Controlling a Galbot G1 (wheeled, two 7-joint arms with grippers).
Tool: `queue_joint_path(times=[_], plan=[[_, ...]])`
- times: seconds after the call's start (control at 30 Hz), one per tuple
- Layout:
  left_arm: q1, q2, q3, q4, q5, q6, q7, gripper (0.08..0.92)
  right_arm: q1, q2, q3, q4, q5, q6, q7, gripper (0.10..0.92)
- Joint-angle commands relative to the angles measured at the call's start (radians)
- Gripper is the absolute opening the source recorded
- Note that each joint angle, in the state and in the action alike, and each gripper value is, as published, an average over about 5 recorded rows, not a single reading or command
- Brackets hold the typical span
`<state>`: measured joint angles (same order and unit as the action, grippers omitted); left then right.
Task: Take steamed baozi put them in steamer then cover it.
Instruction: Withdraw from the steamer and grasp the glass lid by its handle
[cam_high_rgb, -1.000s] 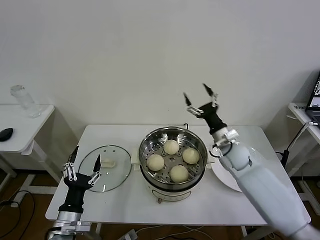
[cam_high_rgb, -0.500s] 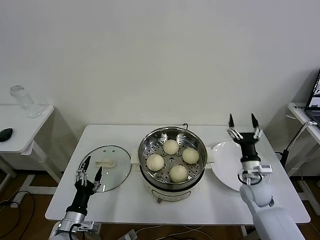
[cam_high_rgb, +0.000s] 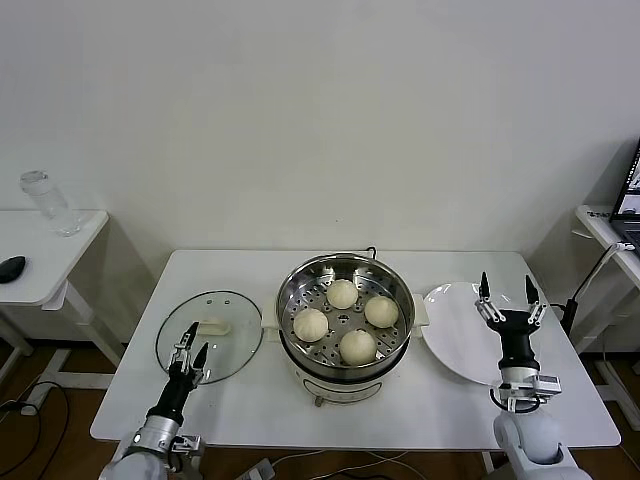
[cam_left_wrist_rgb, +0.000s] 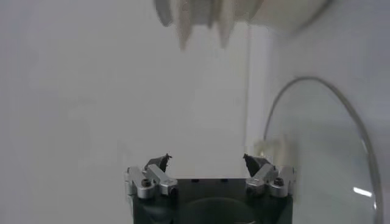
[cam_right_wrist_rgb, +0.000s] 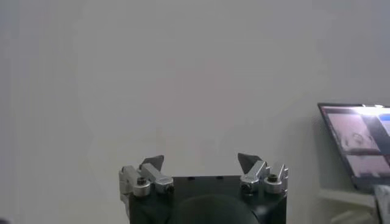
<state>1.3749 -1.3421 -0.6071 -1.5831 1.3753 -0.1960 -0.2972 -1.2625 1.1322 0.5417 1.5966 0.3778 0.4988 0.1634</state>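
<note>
The steamed baozi (cam_high_rgb: 343, 319), all four of them, sit on the perforated tray inside the steamer (cam_high_rgb: 346, 318), which stands at the middle of your white table (cam_high_rgb: 260, 408) in the head view. One bun lies at 12 o'clock in the pot, one at 3, one at 6 and one at 9, each apart from its neighbours.

The cover (cam_high_rgb: 209, 336) lies flat on the table at 9 o'clock from the steamer, its rim just beside the pot's wall, its cream handle facing up. The pot is uncovered.

Your left gripper (cam_high_rgb: 188, 352) points upward at the near edge of the cover, between 8 and 9 o'clock from the steamer, with its fingers spread and nothing between them. The left wrist view shows the same gripper (cam_left_wrist_rgb: 207, 161) parted and empty, with the curved rim of the glass lid (cam_left_wrist_rgb: 317, 146) off to one side.

Your right gripper (cam_high_rgb: 506, 298) stands upright over the right side of the white plate (cam_high_rgb: 455, 330), at 3 o'clock from the steamer. Its fingers are spread wide and hold nothing. The right wrist view confirms that gripper (cam_right_wrist_rgb: 201, 161) is empty, facing the bare wall, with a laptop screen (cam_right_wrist_rgb: 359, 143) at the picture's edge.

A small side table (cam_high_rgb: 45, 262) stands well apart at 9 o'clock, carrying a clear jar (cam_high_rgb: 45, 200).
</note>
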Motion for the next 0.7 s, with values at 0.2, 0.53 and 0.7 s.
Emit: queue_joint_path(times=[0.2, 0.53, 0.7], plan=[[-0.159, -0.013, -0.004, 0.206, 0.092, -0.020, -0.045, 0.823, -0.023, 0.030, 0.000, -0.015, -0.041, -0.018, 0.001, 0.823], [-0.206, -0.020, -0.003, 0.256, 0.091, -0.006, -0.042, 0.823, -0.023, 0.040, -0.002, -0.026, -0.052, -0.014, -0.002, 0.823], [-0.219, -0.020, -0.005, 0.267, 0.085, 0.002, -0.039, 0.823, -0.027, 0.042, 0.003, -0.037, -0.062, -0.011, -0.006, 0.823]])
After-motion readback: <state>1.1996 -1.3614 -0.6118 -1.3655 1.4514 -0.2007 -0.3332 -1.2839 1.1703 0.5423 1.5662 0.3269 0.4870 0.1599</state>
